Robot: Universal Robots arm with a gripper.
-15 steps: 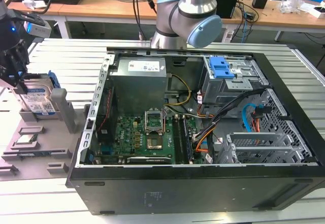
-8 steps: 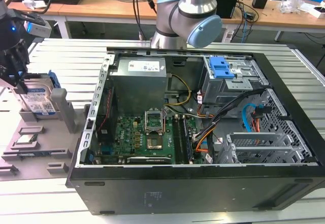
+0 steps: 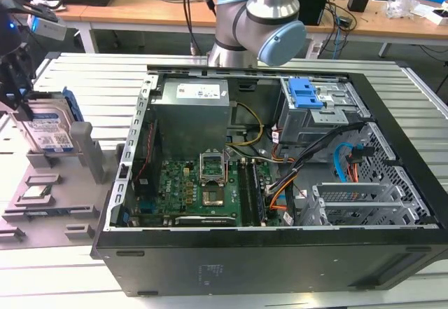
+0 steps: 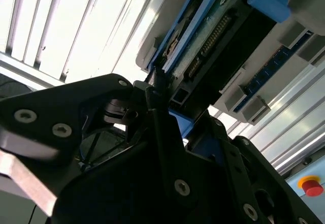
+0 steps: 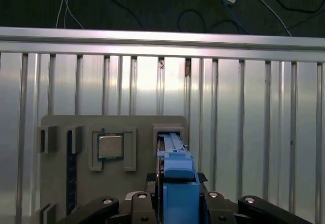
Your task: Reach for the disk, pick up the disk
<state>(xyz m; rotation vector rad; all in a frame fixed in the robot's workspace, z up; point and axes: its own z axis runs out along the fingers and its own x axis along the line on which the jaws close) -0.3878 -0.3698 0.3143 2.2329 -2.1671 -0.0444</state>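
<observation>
Slatted metal surface [image 3: 84, 71], workshop setting, benches and cables behind.

Item 1: the disk [image 3: 47, 130]. It stands upright on edge in a slot of the grey holder [image 3: 66, 214] at the exterior view's far left, label facing outward and blue frame along its far edge. In both wrist views it appears edge-on [image 5: 176, 165], with the connector side and blue frame exposed [image 4: 213, 36]. It is seated in the slot and not yet lifted.

Item 2: pincer [image 3: 19, 102]. This sits at the disk's upper corner, at the left margin of the exterior view. In both wrist views its black body straddles the disk's edge [image 5: 176, 179], close on both faces [image 4: 172, 107]. Whether it has clamped or merely brackets the disk cannot be told.

Item 3: small square chip [image 5: 110, 147], lying flat in its own recess of the same holder, just beside the disk's slot and untouched.

Item 4: open computer case [image 3: 280, 183], centre of the exterior view, with the arm's base [image 3: 259, 15] behind it.

Status: the reach looks complete. The pick-up is not shown as done.
</observation>
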